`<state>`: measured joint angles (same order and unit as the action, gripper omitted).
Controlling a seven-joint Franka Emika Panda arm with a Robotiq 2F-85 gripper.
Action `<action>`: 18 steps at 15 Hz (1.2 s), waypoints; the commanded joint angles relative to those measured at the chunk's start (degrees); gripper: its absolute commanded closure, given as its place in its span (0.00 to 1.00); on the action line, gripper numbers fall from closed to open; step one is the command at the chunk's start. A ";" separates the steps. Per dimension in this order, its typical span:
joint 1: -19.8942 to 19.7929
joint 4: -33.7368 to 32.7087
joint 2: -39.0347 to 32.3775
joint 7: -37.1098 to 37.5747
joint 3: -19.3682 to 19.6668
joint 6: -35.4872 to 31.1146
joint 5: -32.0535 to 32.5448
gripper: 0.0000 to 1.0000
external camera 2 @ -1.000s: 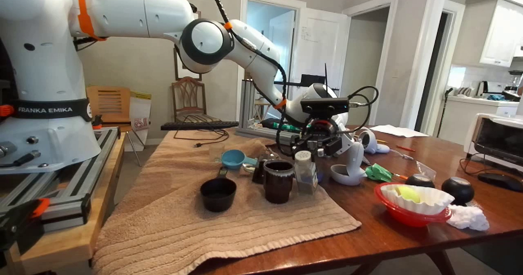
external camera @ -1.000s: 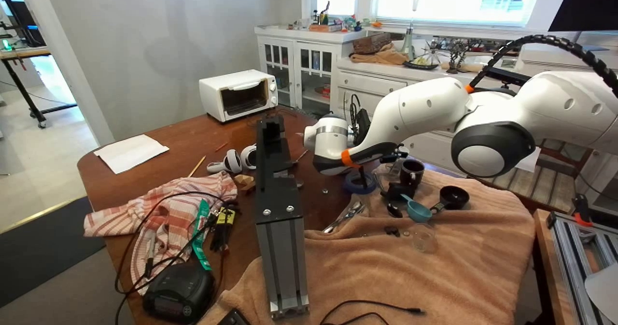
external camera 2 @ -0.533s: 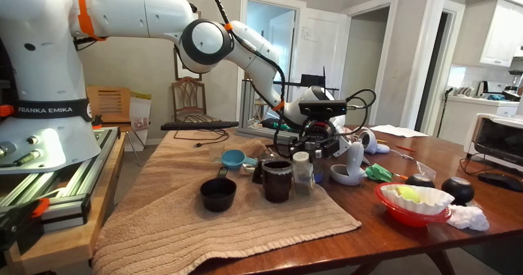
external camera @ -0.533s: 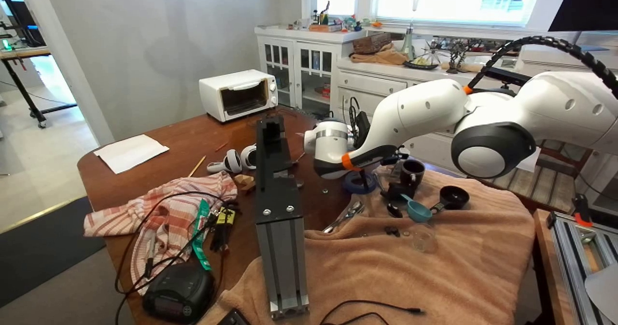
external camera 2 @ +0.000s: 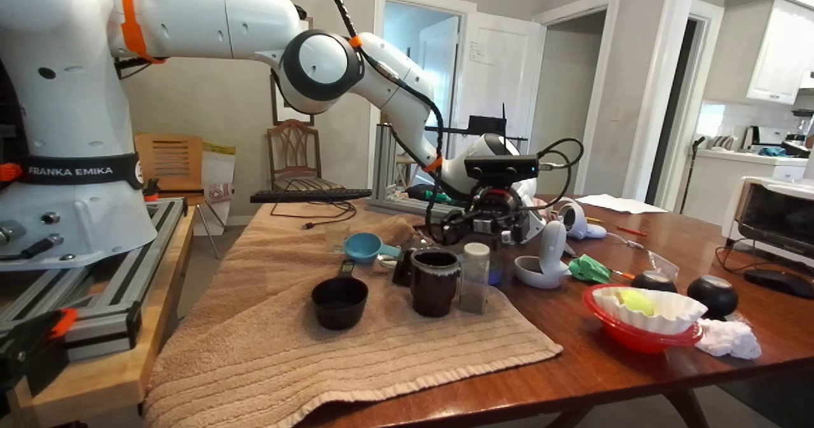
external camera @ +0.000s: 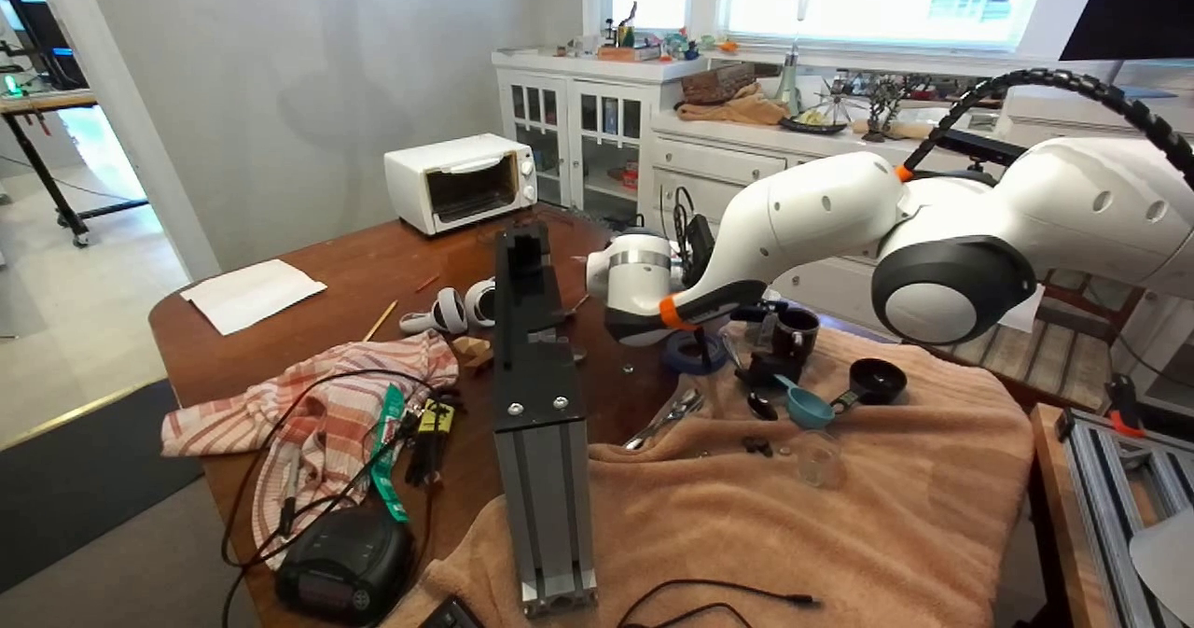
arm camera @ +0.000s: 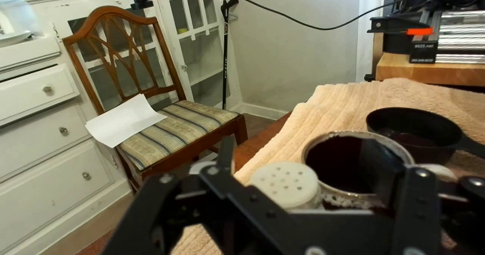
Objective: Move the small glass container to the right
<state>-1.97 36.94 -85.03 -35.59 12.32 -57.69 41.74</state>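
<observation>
Smooth glass shines on the shaker point(external camera 2: 474, 286) — now glossy glaze on the mug point(external camera 2: 434, 288) — rough cloth towel point(external camera 2: 381, 358), shiny wooden bench point(external camera 2: 553, 317)!

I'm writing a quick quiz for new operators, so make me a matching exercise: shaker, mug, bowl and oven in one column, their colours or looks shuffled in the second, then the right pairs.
1. Shaker
2. Mug
3. Bowl
4. Oven

A. Red
B. Clear, with a pale, holed lid
C. White
D. Dark brown

Pairs: 1-B, 2-D, 3-A, 4-C
</observation>
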 commanded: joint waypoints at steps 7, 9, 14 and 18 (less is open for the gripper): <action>0.45 -7.20 1.98 -0.94 -1.93 4.16 -3.36 0.00; 0.46 -9.04 3.28 -1.63 -2.39 6.19 -5.18 0.00; -2.51 -11.13 9.06 3.91 -3.19 9.89 -13.87 0.00; -5.68 -8.56 15.63 8.55 -4.65 9.61 -22.20 0.00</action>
<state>-5.32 25.72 -74.06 -31.33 9.96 -49.05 25.64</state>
